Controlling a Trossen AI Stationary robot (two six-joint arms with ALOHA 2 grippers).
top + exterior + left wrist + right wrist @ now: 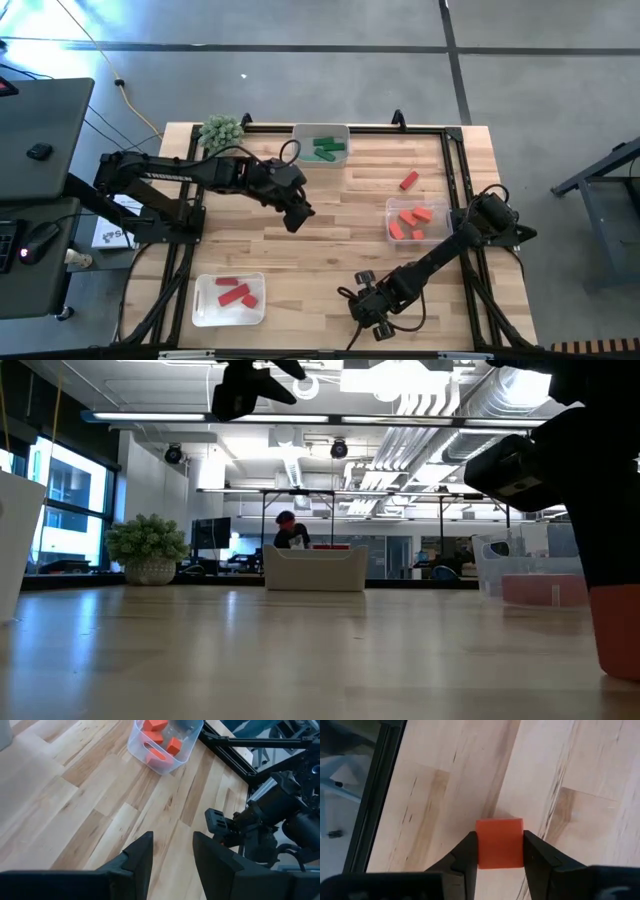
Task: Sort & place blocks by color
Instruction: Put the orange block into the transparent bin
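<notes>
My right gripper is near the table's near edge, shut on an orange-coral block, which also shows at the right of the low view. My left gripper hovers open over bare wood at mid-table, high in the low view. Green blocks lie in the far tray. Orange blocks lie in the right tray. Red blocks lie in the near-left tray. One red-orange block lies flat on the table. My right gripper pinches the orange-coral block between its two fingers, one on each opposite side face. The fingers come from above, pointing down. The block stands upright below them, and its lower end meets the tabletop in the low view.
A spiky green plant ball stands at the far-left corner. Dark frame rails run along the table's sides. Bare wood lies between the trays. A person sits in the room beyond the table.
</notes>
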